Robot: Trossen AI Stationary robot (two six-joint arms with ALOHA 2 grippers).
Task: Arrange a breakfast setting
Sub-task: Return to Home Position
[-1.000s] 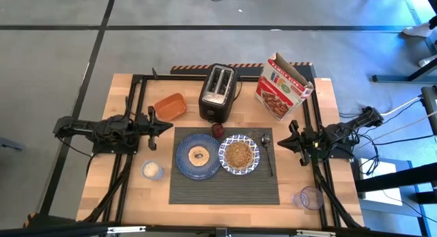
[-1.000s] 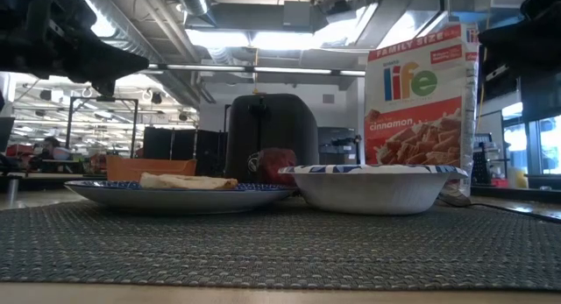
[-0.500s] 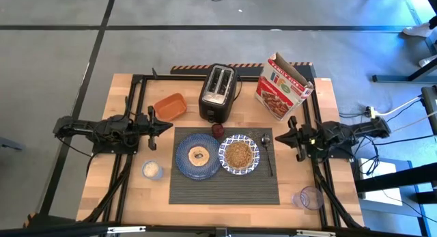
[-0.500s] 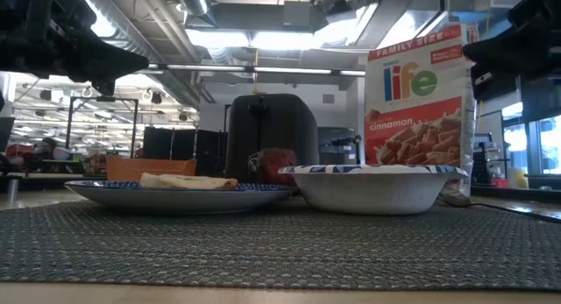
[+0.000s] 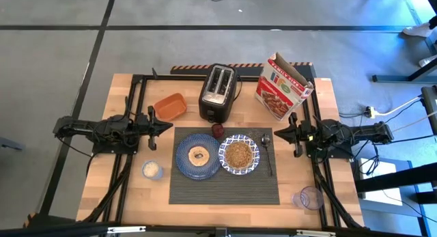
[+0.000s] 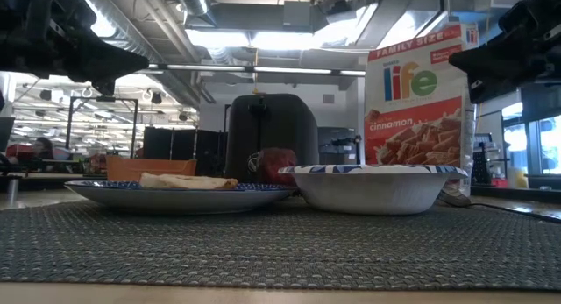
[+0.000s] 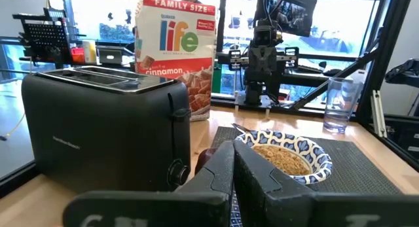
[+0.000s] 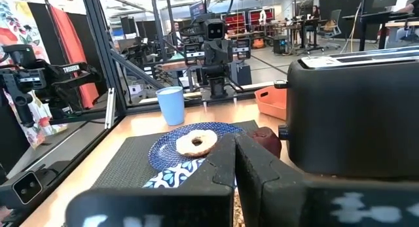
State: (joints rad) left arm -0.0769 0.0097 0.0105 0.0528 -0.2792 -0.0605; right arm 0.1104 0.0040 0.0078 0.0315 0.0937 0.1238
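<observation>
Dark grey ribbed rectangular placemat [image 5: 225, 189] at table centre, long axis 9 to 3 o'clock. On it: round dark blue plate [image 5: 184, 162] at 9; blue-and-white patterned bowl [image 5: 253, 149] just beside it at 3; metal spoon [image 5: 268, 158] beyond, lengthwise 12 to 6; bagel [image 5: 199, 154] mid-plate; small dark red jar [image 5: 218, 131] at 12. Left gripper [image 5: 168, 126] off the mat at 10, right gripper [image 5: 276, 134] at 2 — nearer, near the spoon's tip. Both pairs of jaws pressed together, gripping nothing. Setting judged complete — no further retreat needed, both arms still at the sides.
</observation>
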